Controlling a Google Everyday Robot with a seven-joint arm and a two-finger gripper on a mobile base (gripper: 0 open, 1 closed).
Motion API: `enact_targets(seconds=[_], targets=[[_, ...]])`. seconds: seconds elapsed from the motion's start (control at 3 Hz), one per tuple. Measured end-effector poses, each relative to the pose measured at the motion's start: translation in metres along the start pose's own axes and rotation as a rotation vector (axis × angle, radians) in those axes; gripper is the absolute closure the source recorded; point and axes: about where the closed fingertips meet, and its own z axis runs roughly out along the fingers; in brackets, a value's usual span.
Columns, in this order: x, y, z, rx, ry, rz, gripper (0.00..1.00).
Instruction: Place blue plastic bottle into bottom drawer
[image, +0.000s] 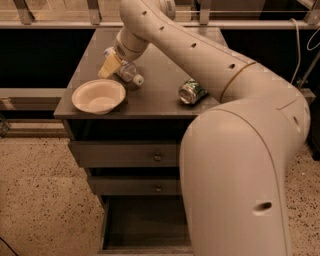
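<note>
The blue plastic bottle (128, 72) lies tilted on the cabinet top, its white cap pointing to the front right. My gripper (112, 63) is at the bottle's base end, right against it, at the back left of the top. The bottom drawer (145, 224) stands pulled open below, showing a dark empty interior. My own arm covers the drawer's right part.
A white bowl (98, 95) sits at the front left of the cabinet top (155, 102), just in front of the bottle. A crushed green can (191, 91) lies to the right. Two shallower drawers with knobs (158, 157) are shut. Speckled floor lies on the left.
</note>
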Motion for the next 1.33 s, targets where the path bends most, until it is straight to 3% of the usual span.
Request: enact_targets(seconds=[0.33,1.0,1.33], targets=[[0.014,0.002,0.017,-0.01,0.034,0.022,0.25],[0.012,0.014,0.032,-0.081,0.097,-0.055,0.7],[0.009,0.014,0.029,-0.082,0.097,-0.055,0.94]])
